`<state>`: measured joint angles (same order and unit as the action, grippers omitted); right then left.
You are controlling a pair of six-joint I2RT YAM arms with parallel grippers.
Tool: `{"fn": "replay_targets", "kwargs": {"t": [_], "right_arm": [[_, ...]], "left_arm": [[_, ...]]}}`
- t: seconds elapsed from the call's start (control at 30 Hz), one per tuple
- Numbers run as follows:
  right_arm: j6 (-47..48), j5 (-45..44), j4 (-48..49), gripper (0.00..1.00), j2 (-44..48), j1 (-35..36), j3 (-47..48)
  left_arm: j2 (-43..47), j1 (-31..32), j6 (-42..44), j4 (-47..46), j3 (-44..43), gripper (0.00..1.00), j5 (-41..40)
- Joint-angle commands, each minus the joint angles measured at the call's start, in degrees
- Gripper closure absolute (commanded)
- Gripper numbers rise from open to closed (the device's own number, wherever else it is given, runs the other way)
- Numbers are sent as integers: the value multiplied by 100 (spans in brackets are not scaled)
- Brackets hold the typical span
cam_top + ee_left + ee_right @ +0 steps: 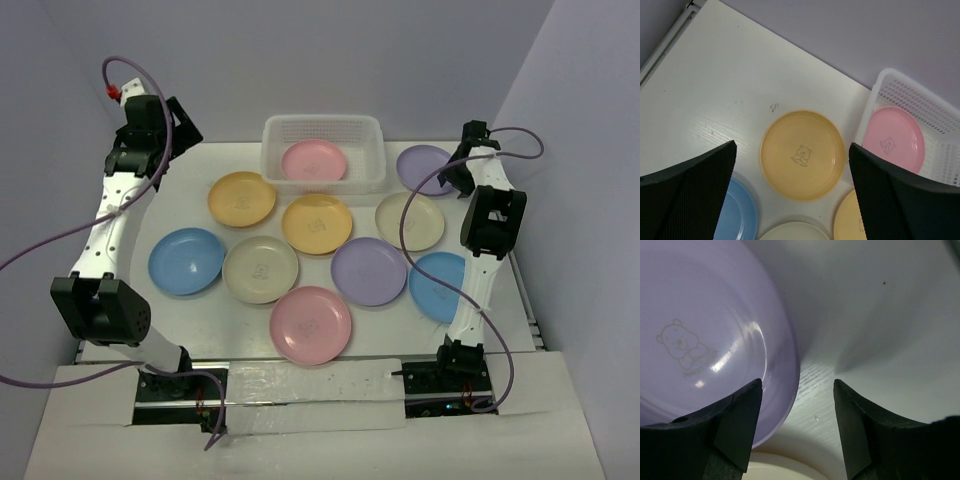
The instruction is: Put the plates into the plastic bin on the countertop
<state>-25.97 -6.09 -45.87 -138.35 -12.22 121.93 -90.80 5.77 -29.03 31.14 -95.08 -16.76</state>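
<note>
- Right gripper (797, 382) sat low at the far right of the countertop (215, 160), and I had its jaws part-way apart across the right-hand rim of the far lavender plate (422, 165): one finger over the plate's inside, the other over bare surface beside it. I saw a gap on either side of the rim, so nothing was clamped.
- That plate lay flat just right of the plastic bin (275, 150), a bear mark showing in its centre.
- My left gripper (178, 125) hung above the far left corner with its jaws spread as wide as they go, holding nothing.
- From my left wrist I looked down on the far yellow-orange plate (241, 198), lying just left of the bin.
- The bin stood at the far edge, about mid-width, with one pink plate (313, 160) lying flat inside it.
- Across the middle lay a second yellow-orange plate (316, 223) and a cream plate (409, 220) to its right.
- Nearer to me were the left blue plate (186, 261), the near cream plate (260, 268), the near lavender plate (368, 270) and the right blue plate (435, 285), which was partly behind my right arm.
- The near pink plate (310, 324) lay closest to my bases, its rim meeting the near lavender one.
</note>
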Motion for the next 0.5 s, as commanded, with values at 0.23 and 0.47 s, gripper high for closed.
{"fn": "replay_targets", "kwargs": {"t": [0.23, 0.47], "right_arm": [[-271, 186, 5, 72, -295, -253, 353], [-512, 857, 98, 100, 170, -511, 30]], "left_arm": [[90, -1468, -713, 125, 812, 2, 1774], [234, -1689, -656, 88, 1182, 2, 1822]]}}
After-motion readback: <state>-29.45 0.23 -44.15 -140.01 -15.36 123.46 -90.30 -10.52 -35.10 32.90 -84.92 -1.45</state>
